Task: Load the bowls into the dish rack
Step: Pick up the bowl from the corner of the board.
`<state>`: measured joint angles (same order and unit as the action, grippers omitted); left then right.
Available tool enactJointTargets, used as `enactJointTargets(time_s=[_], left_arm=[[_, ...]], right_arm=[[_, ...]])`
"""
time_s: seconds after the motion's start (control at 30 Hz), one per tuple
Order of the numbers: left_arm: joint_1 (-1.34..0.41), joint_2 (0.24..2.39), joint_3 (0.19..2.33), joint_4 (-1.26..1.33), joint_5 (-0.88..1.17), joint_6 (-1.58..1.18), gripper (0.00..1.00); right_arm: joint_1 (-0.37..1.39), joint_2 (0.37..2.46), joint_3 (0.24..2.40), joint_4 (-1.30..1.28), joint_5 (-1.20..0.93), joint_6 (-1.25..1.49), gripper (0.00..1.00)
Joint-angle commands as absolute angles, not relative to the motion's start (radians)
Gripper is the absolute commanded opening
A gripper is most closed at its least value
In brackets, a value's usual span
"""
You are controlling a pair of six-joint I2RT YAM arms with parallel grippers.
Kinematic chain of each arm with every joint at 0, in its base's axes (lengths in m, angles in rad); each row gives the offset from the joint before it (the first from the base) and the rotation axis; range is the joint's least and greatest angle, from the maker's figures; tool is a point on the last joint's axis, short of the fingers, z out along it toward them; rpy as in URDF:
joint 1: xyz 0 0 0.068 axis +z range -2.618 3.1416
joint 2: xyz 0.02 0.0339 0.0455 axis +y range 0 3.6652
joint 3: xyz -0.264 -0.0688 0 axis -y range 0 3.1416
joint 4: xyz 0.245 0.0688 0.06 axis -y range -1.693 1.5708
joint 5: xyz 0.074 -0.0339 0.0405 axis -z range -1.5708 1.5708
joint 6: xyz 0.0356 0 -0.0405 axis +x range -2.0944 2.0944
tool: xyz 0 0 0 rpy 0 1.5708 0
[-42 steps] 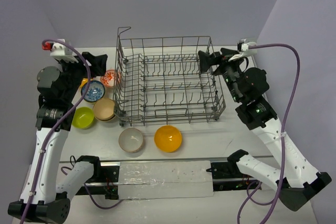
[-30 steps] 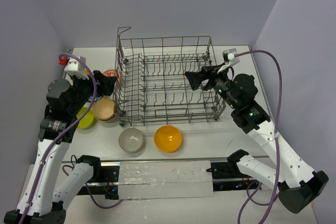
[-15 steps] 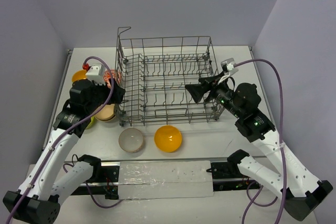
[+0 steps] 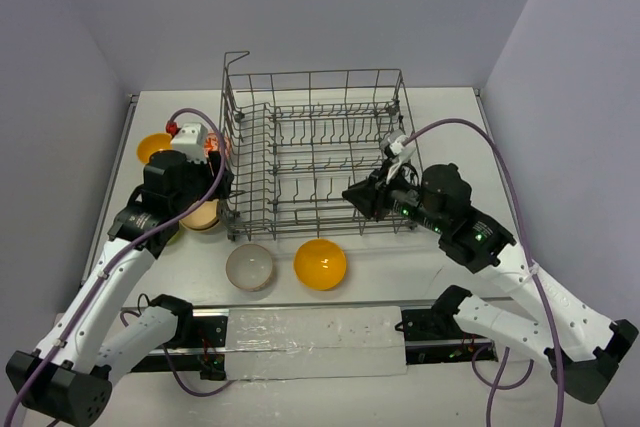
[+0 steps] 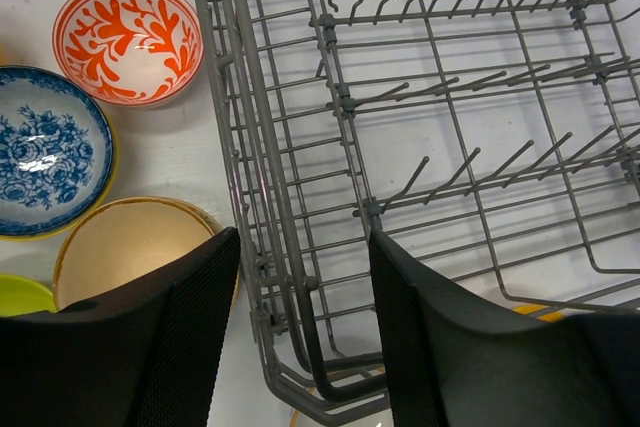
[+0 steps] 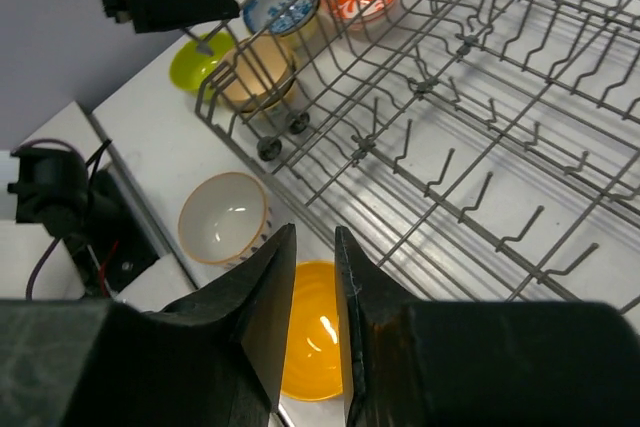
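A grey wire dish rack with rows of upright tines sits mid-worktop, its raised handle at the far-left corner; seven bowls all lie outside it on the worktop; five cluster just left of the rack: an orange-yellow bowl farthest left, a red-and-white bowl, a blue-patterned bowl, a tan bowl and a lime green bowl, most of them covered by the left arm in the overhead view; two lie side by side before the rack's near edge, a white bowl and a second orange-yellow bowl; the left end effector hangs over the rack's near-left corner, fingers wide apart, holding nothing; the right end effector hovers over the rack's near edge towards the right, only a narrow slit between its fingers, holding nothing; grey walls hem the worktop left and right; a strip of worktop shows right of the rack.
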<state>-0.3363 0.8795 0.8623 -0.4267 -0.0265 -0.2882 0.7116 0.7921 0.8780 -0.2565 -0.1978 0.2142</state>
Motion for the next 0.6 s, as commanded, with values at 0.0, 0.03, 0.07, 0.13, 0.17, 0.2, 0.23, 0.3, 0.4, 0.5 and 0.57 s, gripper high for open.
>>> enactJointTargets(time_s=[0.0, 0.03, 0.07, 0.13, 0.17, 0.2, 0.23, 0.3, 0.4, 0.5, 0.57], left_arm=[[-0.347, 0.876, 0.887, -0.423, -0.069, -0.264, 0.59], [-0.348, 0.876, 0.893, -0.426, -0.072, -0.259, 0.56], [-0.350, 0.877, 0.897, -0.426, -0.075, -0.258, 0.52], [-0.353, 0.885, 0.910, -0.433, -0.077, -0.252, 0.48], [-0.354, 0.888, 0.914, -0.434, -0.077, -0.249, 0.48], [-0.359, 0.893, 0.922, -0.434, -0.072, -0.245, 0.48], [-0.362, 0.896, 0.923, -0.434, -0.071, -0.244, 0.48], [-0.371, 0.903, 0.934, -0.436, -0.071, -0.239, 0.46], [-0.383, 0.908, 0.948, -0.436, -0.069, -0.235, 0.42], [-0.391, 0.910, 0.962, -0.439, -0.067, -0.233, 0.37], [-0.394, 0.910, 0.969, -0.442, -0.071, -0.232, 0.33]], right_arm=[[0.752, 0.785, 0.936, -0.291, -0.222, 0.181, 0.30], [0.768, 0.788, 0.939, -0.307, -0.229, 0.178, 0.29], [0.778, 0.796, 0.942, -0.314, -0.232, 0.170, 0.29], [0.802, 0.807, 0.943, -0.340, -0.215, 0.160, 0.29], [0.831, 0.821, 0.945, -0.350, -0.204, 0.152, 0.30], [0.848, 0.830, 0.948, -0.365, -0.172, 0.147, 0.30], [0.867, 0.847, 0.948, -0.371, -0.154, 0.143, 0.30], [0.919, 0.868, 0.950, -0.390, -0.121, 0.132, 0.29], [0.979, 0.914, 0.956, -0.416, -0.074, 0.126, 0.23], [1.028, 0.960, 0.954, -0.429, -0.035, 0.123, 0.05], [1.051, 0.992, 0.948, -0.440, -0.012, 0.126, 0.02]])
